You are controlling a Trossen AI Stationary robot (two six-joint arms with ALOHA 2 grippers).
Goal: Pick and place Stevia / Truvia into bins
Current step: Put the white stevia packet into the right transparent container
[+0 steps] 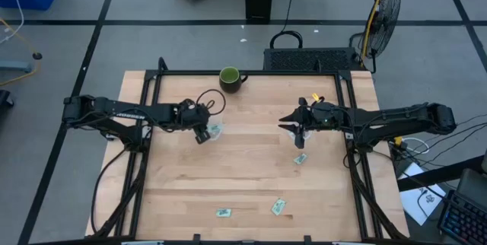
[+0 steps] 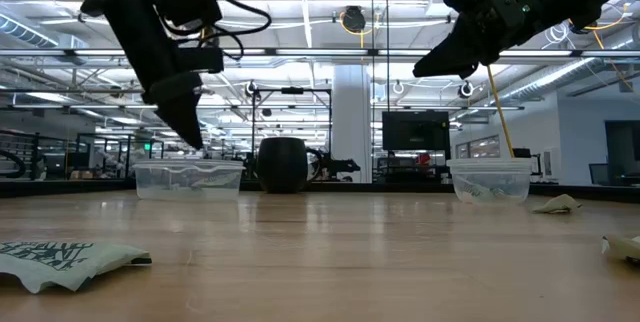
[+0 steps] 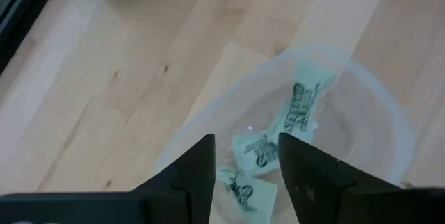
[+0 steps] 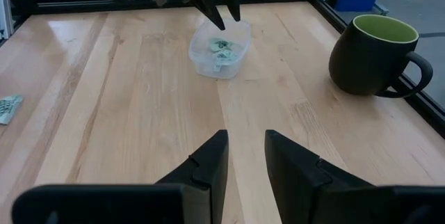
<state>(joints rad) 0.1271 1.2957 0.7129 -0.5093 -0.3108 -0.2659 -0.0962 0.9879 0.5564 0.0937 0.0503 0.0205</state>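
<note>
Hovering over the tub (image 1: 215,131), the left gripper (image 1: 202,134) was held with fingers apart and empty; sachets (image 3: 263,151) lay inside the tub. The right gripper (image 1: 298,132) was raised above the cup (image 2: 490,179), fingers parted (nothing gripped). Loose sachets (image 1: 278,206) were left on the table (image 1: 251,176).

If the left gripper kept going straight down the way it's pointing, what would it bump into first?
Probably the clear tub right under the left gripper, landing on the sachets inside it.
</note>
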